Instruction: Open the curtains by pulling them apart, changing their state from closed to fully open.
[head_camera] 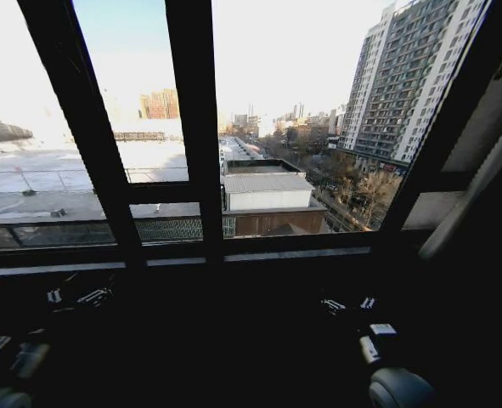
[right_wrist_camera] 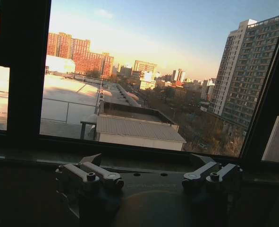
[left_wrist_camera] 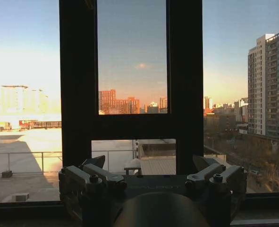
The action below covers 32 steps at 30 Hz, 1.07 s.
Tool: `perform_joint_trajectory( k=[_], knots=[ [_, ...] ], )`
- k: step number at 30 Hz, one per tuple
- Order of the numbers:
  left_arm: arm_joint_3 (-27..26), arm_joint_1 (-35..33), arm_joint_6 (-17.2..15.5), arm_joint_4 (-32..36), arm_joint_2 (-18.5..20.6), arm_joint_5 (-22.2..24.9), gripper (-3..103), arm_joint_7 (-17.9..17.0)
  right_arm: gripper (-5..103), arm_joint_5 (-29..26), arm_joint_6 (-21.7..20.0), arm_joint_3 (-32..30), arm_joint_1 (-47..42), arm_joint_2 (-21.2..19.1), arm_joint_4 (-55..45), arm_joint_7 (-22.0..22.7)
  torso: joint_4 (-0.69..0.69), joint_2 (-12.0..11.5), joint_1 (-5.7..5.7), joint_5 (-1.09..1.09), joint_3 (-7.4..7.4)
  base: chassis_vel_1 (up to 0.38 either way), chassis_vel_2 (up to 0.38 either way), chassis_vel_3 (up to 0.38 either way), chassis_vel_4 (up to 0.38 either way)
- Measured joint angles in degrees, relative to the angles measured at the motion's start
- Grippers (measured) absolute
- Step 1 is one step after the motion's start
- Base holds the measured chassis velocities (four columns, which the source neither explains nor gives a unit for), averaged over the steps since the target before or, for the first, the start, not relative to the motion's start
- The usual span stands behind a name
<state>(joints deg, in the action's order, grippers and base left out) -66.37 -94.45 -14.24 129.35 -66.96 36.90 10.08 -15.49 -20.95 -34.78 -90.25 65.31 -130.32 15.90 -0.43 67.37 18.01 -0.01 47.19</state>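
Left zone: the left gripper (left_wrist_camera: pixel 148 163) sits low in front of the window sill (head_camera: pixel 174 263), facing the glass. In the left wrist view its two fingers (left_wrist_camera: pixel 101 176) stand wide apart and hold nothing. In the head view it lies in deep shadow below the sill.

Centre zone: dark window frame bars (head_camera: pixel 195 127) cross the glass, and rooftops and a city skyline are seen plainly through every pane.

Right zone: the right gripper (right_wrist_camera: pixel 146 161) is also low before the sill, well apart from the left one. Its fingers (right_wrist_camera: pixel 104 176) are spread wide, with nothing between them.

Far right: a pale, slanting strip (head_camera: pixel 480 183) lies against the outermost frame bar at the edge of the head view. It appears to be the curtains' gathered right panel, drawn clear of the glass, though its texture cannot be made out. Neither gripper touches it.
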Motion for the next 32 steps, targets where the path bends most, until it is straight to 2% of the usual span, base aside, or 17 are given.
perform_joint_trajectory(
  k=[8,9,14,32],
  knots=[
    [-0.11,-0.28,0.64,-0.21,-0.07,0.04,100,0.04,100,0.81,0.13,0.40,0.12,0.16,0.04,0.12,0.00,0.02,-0.05,0.03,-0.02,0.391,-0.373,-0.395,0.353],
    [-0.11,-0.08,0.82,-0.37,-0.04,0.06,100,0.05,100,1.63,1.29,1.10,0.70,0.35,0.52,0.23,0.00,0.02,-0.05,0.02,-0.01,0.333,-0.343,-0.306,0.327],
    [-0.15,-0.20,1.02,-0.48,-0.08,0.08,100,0.07,100,1.67,1.55,1.61,1.27,0.43,0.55,0.56,-0.01,0.05,-0.08,0.02,-0.04,0.201,-0.198,-0.201,0.216],
    [-0.33,-0.45,1.49,-0.50,-0.16,0.08,100,0.12,100,3.77,1.89,2.55,1.28,1.00,0.58,0.35,-0.01,0.02,-0.05,0.02,-0.02,-0.001,0.005,-0.007,0.001]
  ],
)
